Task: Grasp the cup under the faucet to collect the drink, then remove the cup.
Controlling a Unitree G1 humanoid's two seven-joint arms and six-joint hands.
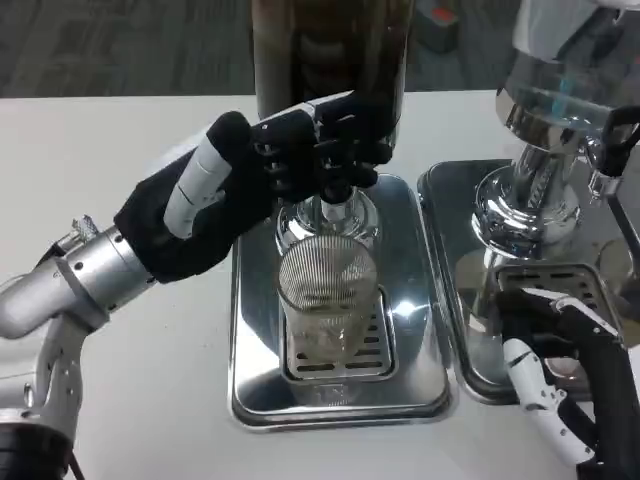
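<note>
Clear ribbed cup (pixel 328 300) upright on the drip grate (pixel 340 352) under the faucet (pixel 335 190), left robot hand (pixel 290 160) gripping the faucet, right robot hand (pixel 560 350) hovering loosely curled, holding nothing, grip unclear, over the neighbouring tray (pixel 450 260).

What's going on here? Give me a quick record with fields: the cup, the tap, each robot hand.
cup: ribbed clear glass standing upright on the drip grate of a steel tray, under the faucet
faucet: directly above the cup; drink level hard to tell
left robot hand: fingers on the faucet lever
right robot hand: low over the neighbouring tray, holding nothing
</note>
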